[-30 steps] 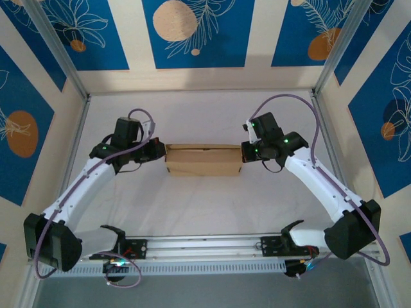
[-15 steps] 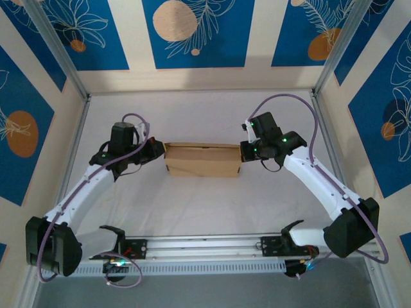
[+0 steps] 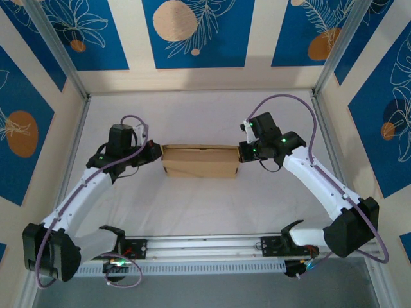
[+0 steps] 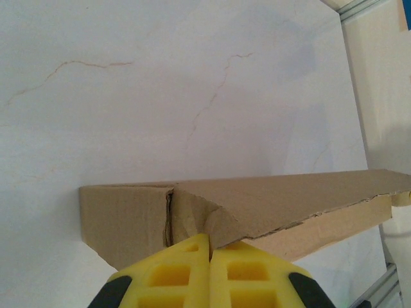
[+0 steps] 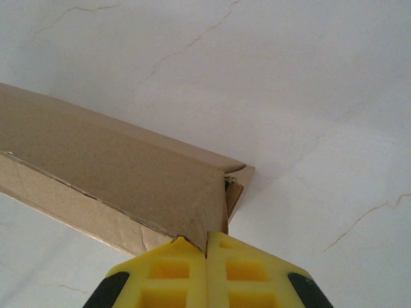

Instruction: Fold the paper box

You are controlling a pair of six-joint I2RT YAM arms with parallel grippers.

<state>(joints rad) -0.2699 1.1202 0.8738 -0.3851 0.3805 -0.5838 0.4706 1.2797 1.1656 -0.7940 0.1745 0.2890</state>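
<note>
Both arms bend inward, low over the white table. The left gripper and the right gripper each pinch one end of the paper box at mid-table, fingers nearly closed.

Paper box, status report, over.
Left fingers shut on paper box, left end. Right fingers shut on right end. Box folded up, held above table. No obstruction seen.

The paper box is held above the table between left claw and right claw.
</note>
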